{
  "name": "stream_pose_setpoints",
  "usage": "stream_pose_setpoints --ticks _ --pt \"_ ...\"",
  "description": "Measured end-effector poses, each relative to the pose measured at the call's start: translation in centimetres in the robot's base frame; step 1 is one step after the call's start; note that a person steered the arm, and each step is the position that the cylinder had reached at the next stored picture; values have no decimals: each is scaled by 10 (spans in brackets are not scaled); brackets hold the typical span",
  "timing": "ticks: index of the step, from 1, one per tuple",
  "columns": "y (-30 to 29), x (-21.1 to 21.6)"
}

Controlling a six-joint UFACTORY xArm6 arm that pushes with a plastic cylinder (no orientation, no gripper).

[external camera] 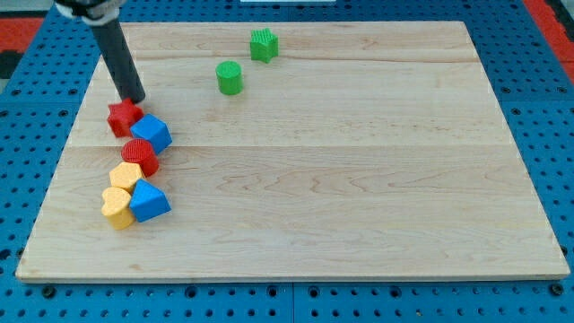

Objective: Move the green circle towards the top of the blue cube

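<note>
My tip [136,99] rested on the bench [359,179] near its left edge; the rod carried no fingers, so no open or clamped state applied. The tip touched, or stood just beside, the top side of the red star block [124,117]. The blue cube [151,133] lay immediately to the tip's lower right, touching the red star. Below these ran a tight cluster: a red cylinder [141,156], two yellow blocks [119,193] whose shapes could not be resolved, and a second blue block [149,201].

The green circle [230,77] lay to the tip's right and slightly toward the view's top, apart from the cluster. A green star block [264,45] stood beyond it, further up and right. The circle had no long axis.

Judgement: the circle required a leftward push, so the tip had to pass round to its right side first. The gap between circle and green star appeared sufficient, and the lane leftward was unobstructed
</note>
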State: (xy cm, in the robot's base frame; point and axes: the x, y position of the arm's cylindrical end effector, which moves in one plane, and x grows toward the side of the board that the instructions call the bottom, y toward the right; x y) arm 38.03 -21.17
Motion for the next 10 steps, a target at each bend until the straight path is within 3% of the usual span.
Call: stream_pose_setpoints --ticks 1,2,4,6,7,8,9,10 --pt "2 23" --pt "21 9" --pt "43 -70" --pt "153 -91" --pt "163 -45" --pt "203 -44" --pt "213 -12" --pt "156 2"
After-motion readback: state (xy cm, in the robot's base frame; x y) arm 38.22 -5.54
